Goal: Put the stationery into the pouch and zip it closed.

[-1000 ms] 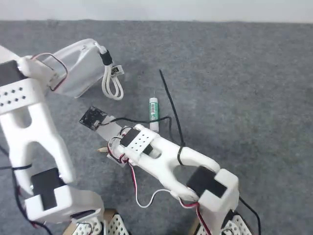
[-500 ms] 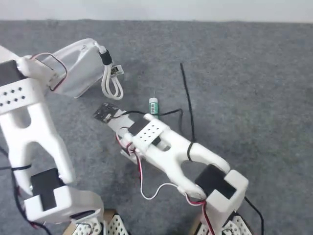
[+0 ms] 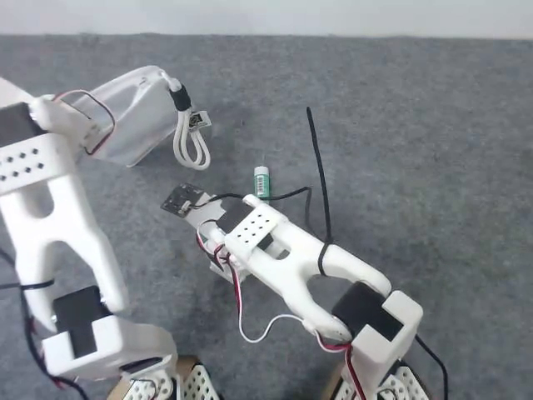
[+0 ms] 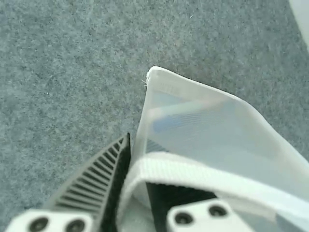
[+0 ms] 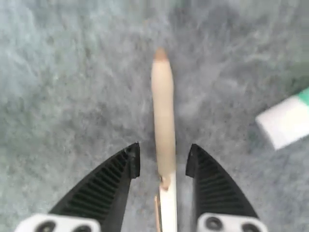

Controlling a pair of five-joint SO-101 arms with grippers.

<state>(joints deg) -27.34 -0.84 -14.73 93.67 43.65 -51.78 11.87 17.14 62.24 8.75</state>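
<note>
Grey felt table (image 3: 416, 125) with glue stick (image 3: 261, 180)

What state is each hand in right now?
Left hand: closed on the rim of the pouch.
Right hand: open, straddling the pencil, not gripping it.

surface: grey felt-like mat (image 3: 433, 167) covering the table; back: pale strip (image 3: 266, 17) along far edge
</note>
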